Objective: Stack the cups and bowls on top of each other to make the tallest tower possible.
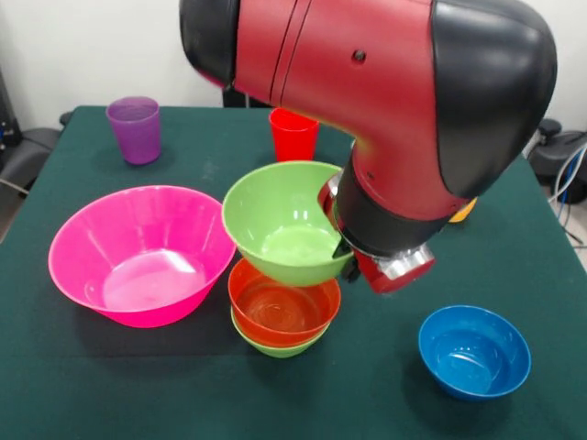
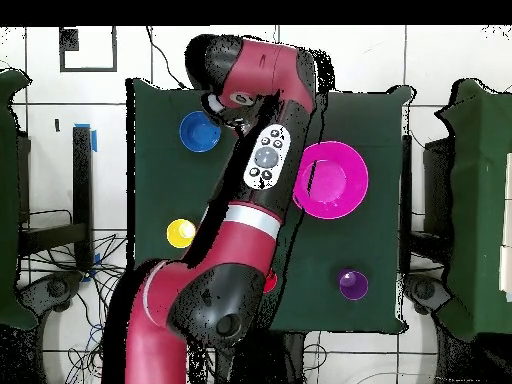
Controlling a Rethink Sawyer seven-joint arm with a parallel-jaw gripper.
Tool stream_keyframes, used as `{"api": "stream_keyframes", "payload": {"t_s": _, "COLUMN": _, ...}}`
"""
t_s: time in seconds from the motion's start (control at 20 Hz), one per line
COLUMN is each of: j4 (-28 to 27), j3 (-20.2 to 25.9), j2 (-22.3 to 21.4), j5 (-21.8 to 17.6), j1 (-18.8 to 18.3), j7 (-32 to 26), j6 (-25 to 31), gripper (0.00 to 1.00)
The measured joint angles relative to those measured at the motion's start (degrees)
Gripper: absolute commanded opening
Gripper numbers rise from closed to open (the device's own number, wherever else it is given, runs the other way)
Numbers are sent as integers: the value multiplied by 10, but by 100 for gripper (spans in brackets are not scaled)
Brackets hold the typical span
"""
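Huge glossy pink plastic bowl (image 1: 140, 254) rests on the green tabletop (image 1: 83, 394). Just beside it, the large lime green plastic bowl (image 1: 284, 225) hangs tilted over the red-orange bowl (image 1: 283, 312) nested in a small green bowl (image 1: 280, 347). Claw at its rim away from pink; grip hidden, cannot tell. Blue bowl (image 1: 474, 351) apart. Five bowls; purple cup (image 1: 135, 129), red cup (image 1: 293, 134), yellow cup (image 2: 180, 233).

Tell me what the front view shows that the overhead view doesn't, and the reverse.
Only the front view shows the large green bowl tilted above the red-orange bowl, which nests in a small green bowl; the arm hides these from overhead. Only the overhead view shows the whole yellow cup. Both show the pink bowl, blue bowl, purple cup and the arm.
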Motion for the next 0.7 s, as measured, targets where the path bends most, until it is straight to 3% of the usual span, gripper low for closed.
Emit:
{"api": "stream_keyframes", "payload": {"t_s": 0.3, "j4": 0, "j3": 0, "j2": -10, "j5": -22, "j1": -4, "j7": 0, "j6": 40, "gripper": 0}}
{"api": "stream_keyframes", "payload": {"t_s": 0.7, "j4": -3, "j3": 0, "j2": -7, "j5": -23, "j1": -9, "j7": 0, "j6": 56, "gripper": 0}}
